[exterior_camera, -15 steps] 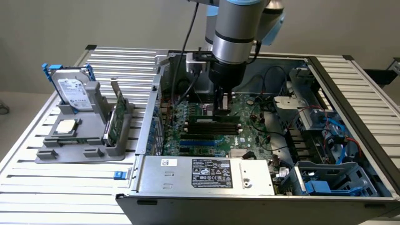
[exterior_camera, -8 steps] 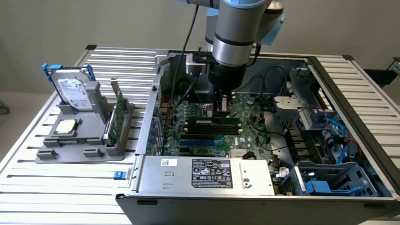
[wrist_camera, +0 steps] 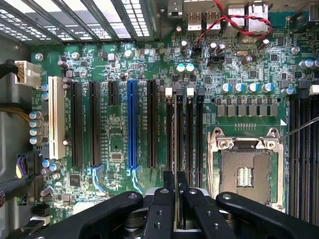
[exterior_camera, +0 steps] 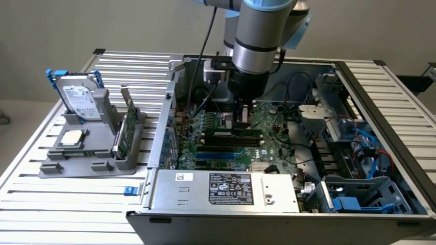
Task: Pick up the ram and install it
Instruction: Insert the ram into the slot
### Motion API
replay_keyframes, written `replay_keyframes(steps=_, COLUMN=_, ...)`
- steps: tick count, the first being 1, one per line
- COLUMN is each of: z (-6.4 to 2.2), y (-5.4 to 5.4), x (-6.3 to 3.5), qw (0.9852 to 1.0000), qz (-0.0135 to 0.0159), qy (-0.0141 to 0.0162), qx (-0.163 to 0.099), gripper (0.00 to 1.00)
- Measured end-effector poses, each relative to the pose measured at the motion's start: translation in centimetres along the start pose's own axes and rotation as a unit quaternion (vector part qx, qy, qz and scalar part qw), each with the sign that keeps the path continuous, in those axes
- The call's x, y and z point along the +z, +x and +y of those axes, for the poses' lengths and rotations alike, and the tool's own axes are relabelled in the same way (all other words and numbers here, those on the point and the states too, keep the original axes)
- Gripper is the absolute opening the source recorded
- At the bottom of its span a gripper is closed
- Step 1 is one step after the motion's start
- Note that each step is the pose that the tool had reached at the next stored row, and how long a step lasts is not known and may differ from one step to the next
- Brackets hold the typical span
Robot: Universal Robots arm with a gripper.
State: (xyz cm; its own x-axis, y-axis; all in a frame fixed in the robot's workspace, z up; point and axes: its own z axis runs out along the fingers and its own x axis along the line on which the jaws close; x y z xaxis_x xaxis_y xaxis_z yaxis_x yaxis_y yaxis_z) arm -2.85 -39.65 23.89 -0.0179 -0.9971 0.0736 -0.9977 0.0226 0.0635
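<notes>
Green, thin ram stick (wrist_camera: 175, 215) we hold clamped in our black gripper (wrist_camera: 175, 193) over black memory slots (wrist_camera: 199, 134), three o'clock from grey holder (exterior_camera: 92, 166).

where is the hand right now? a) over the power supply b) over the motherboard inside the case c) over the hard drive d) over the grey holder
b: the hand, shut on the ram, hangs over the motherboard inside the open case.
</notes>
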Motion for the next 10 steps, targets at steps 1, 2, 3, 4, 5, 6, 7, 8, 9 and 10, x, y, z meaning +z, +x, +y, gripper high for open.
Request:
replay_keyframes(steps=1, z=-0.06, y=0.00, x=0.01, qw=1.0000, qz=0.0000, qy=-0.0003, qx=0.000, gripper=0.14)
replay_keyframes(steps=2, z=-0.12, y=0.01, x=0.03, qw=1.0000, qz=0.0001, qy=-0.0006, qx=0.000, gripper=0.14)
replay_keyframes(steps=3, z=-0.17, y=0.02, x=0.05, qw=1.0000, qz=0.0002, qy=-0.0010, qx=0.000, gripper=0.14)
replay_keyframes(steps=4, z=-0.20, y=0.05, x=0.08, qw=1.0000, qz=0.0003, qy=-0.0013, qx=0.000, gripper=0.14)
replay_keyframes(steps=5, z=-0.22, y=0.08, x=0.11, qw=1.0000, qz=0.0005, qy=-0.0015, qx=0.000, gripper=0.14)
replay_keyframes(steps=6, z=-0.22, y=0.11, x=0.16, qw=1.0000, qz=0.0006, qy=-0.0017, qx=0.000, gripper=0.14)
replay_keyframes(steps=7, z=-0.22, y=0.17, x=0.19, qw=1.0000, qz=0.0009, qy=-0.0019, qx=0.000, gripper=0.14)
replay_keyframes(steps=8, z=-0.23, y=0.22, x=0.24, qw=1.0000, qz=0.0010, qy=-0.0020, qx=0.000, gripper=0.14)
replay_keyframes(steps=9, z=-0.23, y=0.26, x=0.28, qw=1.0000, qz=0.0011, qy=-0.0022, qx=0.000, gripper=0.14)
replay_keyframes(steps=10, z=-0.24, y=0.30, x=0.33, qw=1.0000, qz=0.0013, qy=-0.0024, qx=0.000, gripper=0.14)
